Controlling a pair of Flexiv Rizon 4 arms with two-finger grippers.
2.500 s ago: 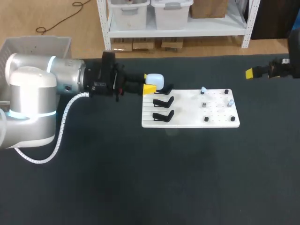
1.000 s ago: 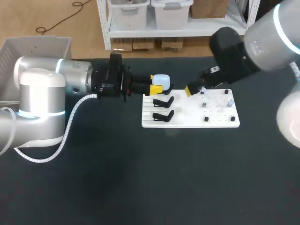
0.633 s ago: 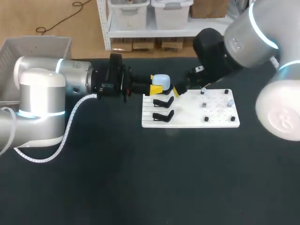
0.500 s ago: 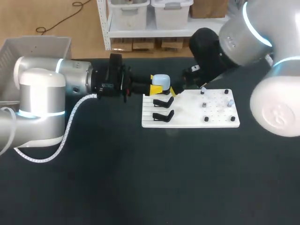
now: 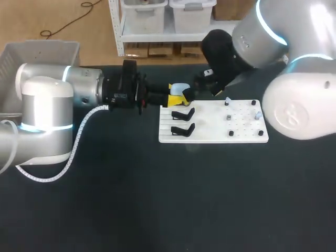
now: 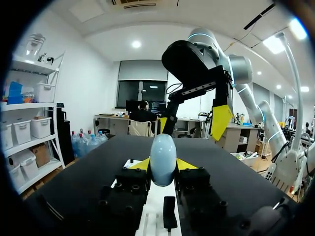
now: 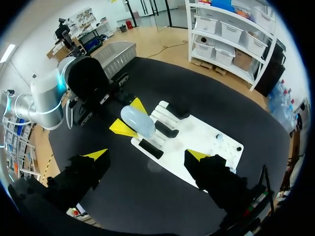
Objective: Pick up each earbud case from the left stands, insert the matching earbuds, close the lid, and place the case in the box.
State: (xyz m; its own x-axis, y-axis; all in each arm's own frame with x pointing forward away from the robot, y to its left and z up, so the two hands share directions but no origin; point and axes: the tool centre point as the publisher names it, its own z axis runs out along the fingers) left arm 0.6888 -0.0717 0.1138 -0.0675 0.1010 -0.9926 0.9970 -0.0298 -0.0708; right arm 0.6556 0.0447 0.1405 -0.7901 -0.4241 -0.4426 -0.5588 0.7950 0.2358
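A pale blue earbud case (image 5: 180, 89) is held off the board's far left corner with my left gripper (image 5: 175, 96) shut on it. In the left wrist view the case (image 6: 163, 158) stands upright between the yellow tips. My right arm (image 5: 231, 47) reaches in beside it. Its gripper (image 7: 147, 156) is open, close beside the case (image 7: 138, 121), and shows ahead of the left gripper as wide-spread fingers (image 6: 220, 120). The white board (image 5: 212, 136) carries three black stands (image 5: 182, 121) and small earbuds (image 5: 227, 101).
A grey bin (image 5: 37, 52) stands at the table's far left corner. Small black pegs (image 5: 231, 133) dot the board's right half. The dark table top (image 5: 157, 199) spreads in front of the board.
My right arm has swung in from the right and moved left across the board until its gripper is beside the case. The left arm and the case have stayed put.
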